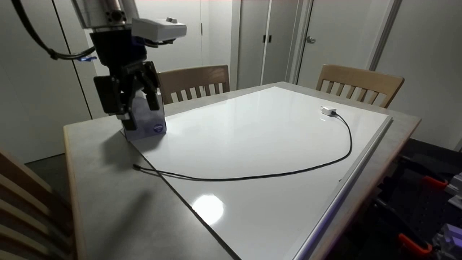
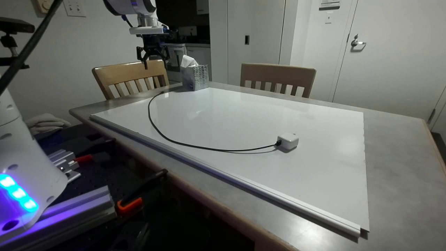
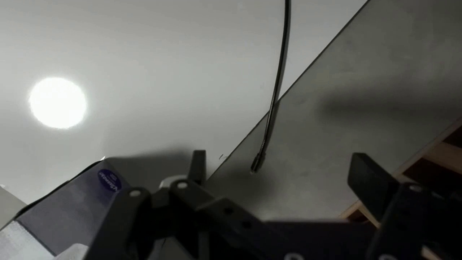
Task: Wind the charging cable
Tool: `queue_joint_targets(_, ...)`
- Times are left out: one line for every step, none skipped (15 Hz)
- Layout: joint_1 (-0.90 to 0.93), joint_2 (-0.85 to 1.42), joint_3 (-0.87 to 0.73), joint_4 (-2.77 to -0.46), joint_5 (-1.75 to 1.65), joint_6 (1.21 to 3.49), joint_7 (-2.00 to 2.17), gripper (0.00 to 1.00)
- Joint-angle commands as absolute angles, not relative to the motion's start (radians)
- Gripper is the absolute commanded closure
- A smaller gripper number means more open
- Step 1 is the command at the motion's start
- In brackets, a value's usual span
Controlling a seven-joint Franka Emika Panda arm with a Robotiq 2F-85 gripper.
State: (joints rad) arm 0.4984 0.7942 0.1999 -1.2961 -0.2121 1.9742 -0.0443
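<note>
- Cable (image 3: 282, 54): black
- Plug (image 2: 288, 141): white
- Pincer (image 3: 278, 168): black
- Board (image 2: 244, 115): white
- Table (image 2: 400, 167): mottled grey, rimmed light brown
- Box (image 1: 147, 117): greyish purple, purple oval (image 3: 109, 180), one side patterned grey and white
- Chairs (image 2: 278, 72): light brown

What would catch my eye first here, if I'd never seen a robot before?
Probably the black cable, curving across the white board to a white plug. Next, the open gripper hanging above the table, near the tissue box. In an exterior view, bright blue lights glow on the robot's white base.
</note>
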Motion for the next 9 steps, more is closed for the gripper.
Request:
queue_joint_targets(0.504, 0.794, 0.196, -1.295, -0.213, 1.975, -0.04, 0.0)
queue_joint_targets(0.504, 0.794, 0.194, -1.295, -0.213, 1.975, -0.039, 0.0)
queue_joint_targets(0.503, 0.794, 0.19, -1.294, -0.213, 1.975, -0.039, 0.0)
queue_joint_targets(0.503, 0.794, 0.188, -1.294, -0.213, 1.976, -0.039, 0.0)
queue_joint_targets(0.502, 0.801, 0.188, -1.287, -0.211, 1.973, -0.044, 0.0)
queue_joint_targets(0.499, 0.813, 0.195, -1.275, -0.212, 1.972, -0.048, 0.0)
queue_joint_targets(0.498, 0.813, 0.194, -1.287, -0.205, 1.99, -0.051, 0.0)
queue_joint_targets(0.497, 0.818, 0.196, -1.287, -0.202, 1.995, -0.05, 0.0)
queue_joint_targets(0.496, 0.825, 0.198, -1.288, -0.199, 2.001, -0.052, 0.0)
